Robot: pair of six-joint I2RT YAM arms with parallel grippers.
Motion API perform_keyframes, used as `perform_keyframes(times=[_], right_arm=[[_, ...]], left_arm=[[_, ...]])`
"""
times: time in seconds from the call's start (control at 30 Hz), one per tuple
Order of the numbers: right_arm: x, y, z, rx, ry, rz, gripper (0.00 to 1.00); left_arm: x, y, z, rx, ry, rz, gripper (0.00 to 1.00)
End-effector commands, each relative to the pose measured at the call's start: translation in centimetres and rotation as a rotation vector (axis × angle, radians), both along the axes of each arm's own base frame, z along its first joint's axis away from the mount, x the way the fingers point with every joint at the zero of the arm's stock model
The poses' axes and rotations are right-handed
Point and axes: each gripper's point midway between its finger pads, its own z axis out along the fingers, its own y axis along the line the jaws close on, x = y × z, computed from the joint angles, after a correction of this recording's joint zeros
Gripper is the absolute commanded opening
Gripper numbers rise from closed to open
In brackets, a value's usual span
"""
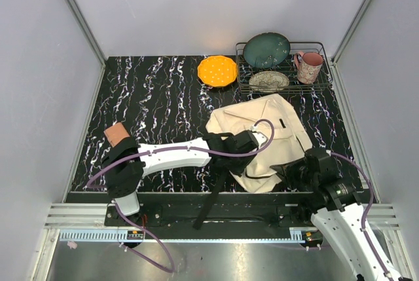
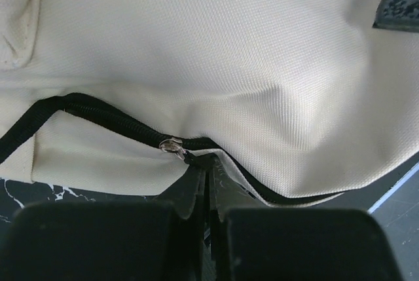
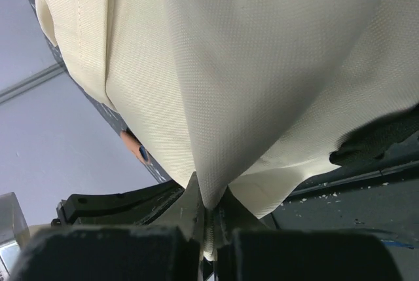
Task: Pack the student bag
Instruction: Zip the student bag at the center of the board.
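The student bag (image 1: pixel 268 127) is a cream-beige fabric backpack lying flat at the right of the marbled table. Its black zipper (image 2: pixel 98 114) runs across the left wrist view to a silver slider (image 2: pixel 171 145). My left gripper (image 2: pixel 206 166) is shut on the black zipper pull just right of the slider; in the top view it (image 1: pixel 252 145) sits over the bag's near left part. My right gripper (image 3: pixel 211 206) is shut on a fold of the bag's cream fabric (image 3: pixel 262 65) and lifts it; in the top view it (image 1: pixel 292 171) is at the bag's near right edge.
A salmon-brown book (image 1: pixel 118 133) lies at the table's left edge. An orange plate (image 1: pixel 217 71) and a wire rack (image 1: pixel 324 78) with a green plate (image 1: pixel 267 50), a patterned plate (image 1: pixel 268 81) and a pink mug (image 1: pixel 309 66) stand behind. A black strap (image 1: pixel 213 192) hangs over the front edge.
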Motion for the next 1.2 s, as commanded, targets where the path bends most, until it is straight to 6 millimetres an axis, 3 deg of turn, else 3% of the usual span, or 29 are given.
perform_keyframes(times=[0.0, 0.13, 0.2, 0.23, 0.27, 0.37, 0.43, 0.57, 0.63, 0.73, 0.77, 0.83, 0.87, 0.9, 1.0, 1.03, 1.17], right_arm=[[0.6, 0.0, 2.1, 0.025, -0.118, -0.006, 0.00], [0.4, -3.8, 1.9, -0.109, -0.160, -0.147, 0.00], [-0.2, -4.8, 1.4, -0.163, -0.147, -0.166, 0.00], [-0.4, -4.9, 1.3, -0.168, -0.139, -0.164, 0.00], [-0.6, -4.9, 1.0, -0.175, -0.126, -0.156, 0.00], [-0.8, -4.3, 0.1, -0.158, -0.101, -0.132, 0.00], [-0.8, -4.0, -0.2, -0.134, -0.102, -0.129, 0.00], [-0.6, -3.5, -0.3, -0.108, -0.108, -0.118, 0.00], [-0.4, -3.0, -0.3, -0.098, -0.121, -0.095, 0.00], [0.2, -1.0, 0.6, -0.040, -0.163, 0.005, 0.00], [1.0, -0.2, 1.5, -0.012, -0.207, 0.030, 0.00], [1.0, 1.4, 0.8, 0.013, -0.176, 0.127, 0.00], [1.5, 1.9, 1.1, 0.023, -0.188, 0.142, 0.00], [1.5, 2.4, 0.4, 0.026, -0.151, 0.174, 0.01], [2.7, 2.7, 0.7, 0.025, -0.167, 0.171, 0.03], [3.0, 2.8, 0.9, 0.031, -0.180, 0.166, 0.04], [4.0, 4.4, 1.7, 0.075, -0.228, 0.209, 0.06]], left_arm=[[1.1, -2.8, 3.9, -0.124, -0.096, 0.027, 0.00], [3.2, 1.9, 2.1, -0.007, -0.169, 0.125, 0.00], [5.0, 6.0, -0.6, 0.082, -0.170, 0.201, 0.00], [5.8, 7.2, -1.2, 0.087, -0.176, 0.231, 0.00], [7.0, 10.6, -3.6, 0.156, -0.156, 0.288, 0.00], [8.8, 14.7, -6.5, 0.210, -0.112, 0.366, 0.00], [9.2, 14.9, -6.6, 0.206, -0.111, 0.372, 0.00], [9.3, 12.3, -5.2, 0.108, -0.079, 0.344, 0.00], [9.3, 11.8, -5.5, 0.114, -0.056, 0.333, 0.00], [8.8, 10.2, -4.6, 0.059, -0.018, 0.299, 0.03], [8.9, 10.3, -4.2, 0.055, -0.031, 0.317, 0.26], [9.0, 10.6, -2.1, 0.015, -0.072, 0.342, 0.47], [9.4, 11.4, -1.4, 0.017, -0.105, 0.383, 0.66], [9.5, 11.9, -0.4, 0.009, -0.126, 0.404, 0.74], [9.8, 14.0, 4.1, -0.043, -0.215, 0.496, 0.93], [9.5, 14.9, 6.1, -0.077, -0.243, 0.518, 0.96], [9.2, 16.8, 9.8, -0.167, -0.296, 0.584, 0.99]])
